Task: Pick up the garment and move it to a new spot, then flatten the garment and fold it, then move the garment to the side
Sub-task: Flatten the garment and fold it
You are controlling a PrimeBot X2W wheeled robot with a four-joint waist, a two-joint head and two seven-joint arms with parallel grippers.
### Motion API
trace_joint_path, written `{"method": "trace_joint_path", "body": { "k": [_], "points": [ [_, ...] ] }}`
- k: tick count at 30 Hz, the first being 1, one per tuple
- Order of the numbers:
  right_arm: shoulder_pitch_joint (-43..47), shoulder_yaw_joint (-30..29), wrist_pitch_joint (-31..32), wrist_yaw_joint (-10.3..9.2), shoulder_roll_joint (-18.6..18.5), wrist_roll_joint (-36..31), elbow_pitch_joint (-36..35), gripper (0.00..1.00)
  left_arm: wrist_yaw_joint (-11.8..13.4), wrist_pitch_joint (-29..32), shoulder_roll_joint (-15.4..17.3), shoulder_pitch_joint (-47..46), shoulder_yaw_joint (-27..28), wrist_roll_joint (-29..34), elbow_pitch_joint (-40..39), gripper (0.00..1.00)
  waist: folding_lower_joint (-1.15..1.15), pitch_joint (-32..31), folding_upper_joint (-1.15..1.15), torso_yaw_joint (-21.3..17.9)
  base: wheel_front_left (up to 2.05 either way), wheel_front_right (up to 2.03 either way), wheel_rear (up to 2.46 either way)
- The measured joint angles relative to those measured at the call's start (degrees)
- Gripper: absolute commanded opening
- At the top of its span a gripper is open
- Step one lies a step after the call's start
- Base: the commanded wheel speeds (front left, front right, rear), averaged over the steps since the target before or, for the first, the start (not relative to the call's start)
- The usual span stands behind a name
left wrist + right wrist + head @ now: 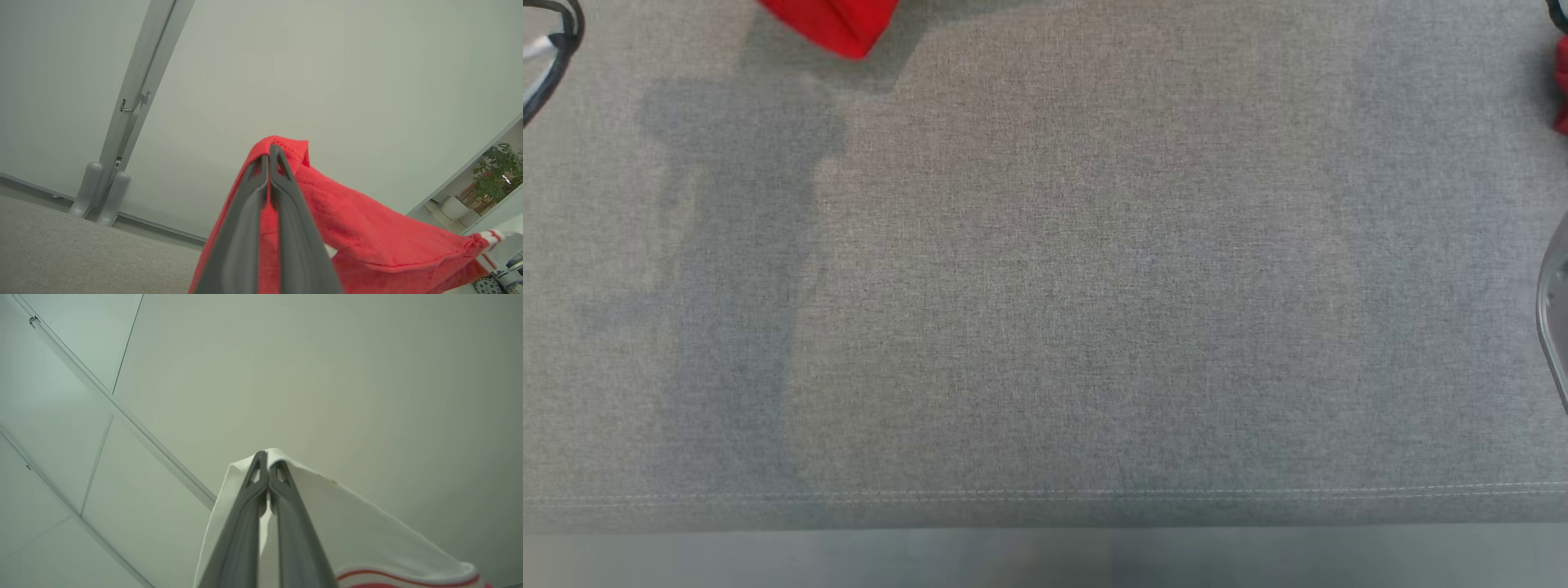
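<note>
While the garment [367,232] hangs lifted off it, the grey cloth-covered table [1045,286] takes nearly the whole head view. A stitched seam [1045,492] runs along its near edge, and a strip of pale floor [1045,563] lies below that. A long dark shadow [735,286] falls on the left part of the cloth. Behind the table, in the left wrist view, stands a plain pale wall [327,61], and a grey post [135,102] rises along it from two rounded feet.

The garment is red and is held in the air at two places. In the head view one red corner of it comes down from the top edge, left of the middle, and another red bit shows at the right edge near the top.

The left gripper [269,149] has its two dark fingers [294,228] pressed together on a red hemmed fold, and the cloth drapes from there toward the lower right of that view. The right gripper [267,457] is closed too. Its fingers pinch a white part of the garment, which carries a band of red stripes [408,580] lower down.

At the right edge of the head view a pale forearm [1553,310] shows, and dark cables [547,49] curl in the top left corner. Far to the right in the left wrist view the red part of the garment ends at a striped band, with white cloth past it. Behind it a green plant [496,167] stands in a white pot [453,206].
</note>
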Motion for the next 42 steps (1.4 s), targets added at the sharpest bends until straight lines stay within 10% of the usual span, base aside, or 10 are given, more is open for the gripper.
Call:
{"method": "trace_joint_path", "body": {
  "k": [11, 24, 42],
  "points": [
    [4.3, 3.6, 1.7, 7.65, 0.6, 8.3, -2.7, 0.00, -6.8, -0.6, -0.4, 0.8, 0.6, -1.6, 0.2, 0.00, 0.00, 0.3, 0.00, -0.4, 0.00, 0.00, 0.00],
    [42.0, -2.0, 4.4, 6.53, 1.4, 18.7, -10.5, 0.00, -8.2, 6.9, 5.8, 32.2, 0.6, -12.6, 5.8, 0.00, 0.00, -5.7, 0.00, -2.2, 0.00, 0.00, 0.00],
    [69.7, -0.1, 5.5, 1.88, 2.0, 29.5, -36.5, 0.00, -8.3, 5.7, 5.4, 55.6, 0.3, -19.1, -15.1, 0.00, 0.00, -12.4, 0.00, -6.6, 0.00, 0.00, 0.00]
  ]
}}
